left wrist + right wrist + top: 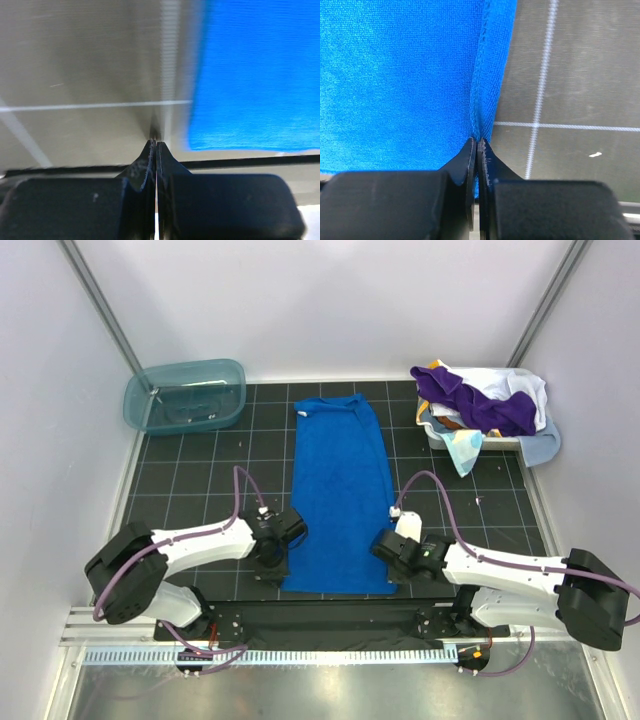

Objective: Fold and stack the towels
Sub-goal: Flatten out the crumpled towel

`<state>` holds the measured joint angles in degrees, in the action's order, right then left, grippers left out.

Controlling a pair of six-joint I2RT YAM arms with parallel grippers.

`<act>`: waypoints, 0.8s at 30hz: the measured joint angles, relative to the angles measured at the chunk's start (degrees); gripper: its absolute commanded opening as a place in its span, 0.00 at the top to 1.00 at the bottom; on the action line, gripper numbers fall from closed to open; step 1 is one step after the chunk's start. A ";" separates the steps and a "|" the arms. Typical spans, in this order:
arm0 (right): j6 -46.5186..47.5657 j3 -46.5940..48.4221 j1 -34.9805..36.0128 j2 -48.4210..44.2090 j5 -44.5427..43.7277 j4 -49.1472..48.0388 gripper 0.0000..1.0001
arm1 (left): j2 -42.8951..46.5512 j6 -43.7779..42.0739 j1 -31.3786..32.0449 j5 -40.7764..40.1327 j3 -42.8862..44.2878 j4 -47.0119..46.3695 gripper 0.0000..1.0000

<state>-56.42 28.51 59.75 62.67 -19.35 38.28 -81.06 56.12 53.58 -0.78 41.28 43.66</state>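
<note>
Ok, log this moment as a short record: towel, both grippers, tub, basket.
blue towel: spread flat, lengthwise down the middle of the black mat
left gripper: shut, beside the towel's near left corner; no cloth seen between its jaws
right gripper: shut on the towel's near right edge
tub: far left, no towel seen inside
basket: far right, heaped with unfolded towels, purple on top
folded stack: none yet

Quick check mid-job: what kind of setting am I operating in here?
Looks like a lab test cell, not a home: plain white panel walls, a black gridded mat, and a blue towel laid out on it.
</note>
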 measured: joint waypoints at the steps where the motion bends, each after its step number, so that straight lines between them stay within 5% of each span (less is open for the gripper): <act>1: 0.00 -0.04 0.00 0.04 0.50 -0.57 0.96 | 0.50 -0.31 -0.72 -0.59 0.00 1.40 1.00; 11: -3.30 0.22 8.50 2.40 -0.28 -4.44 0.98 | 5.25 -1.25 -3.08 -0.55 -0.04 10.75 1.00; 16: -5.60 0.24 9.97 2.29 -1.09 -4.39 0.97 | 5.11 -2.71 -3.08 0.74 1.18 11.39 0.74; 24: -8.74 -1.42 10.32 -1.60 -1.07 -1.22 0.96 | 3.28 -3.52 -3.10 4.39 3.58 5.51 0.54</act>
<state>-65.17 27.09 70.06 61.08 -20.43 37.06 -77.78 52.60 50.48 3.62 44.86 49.17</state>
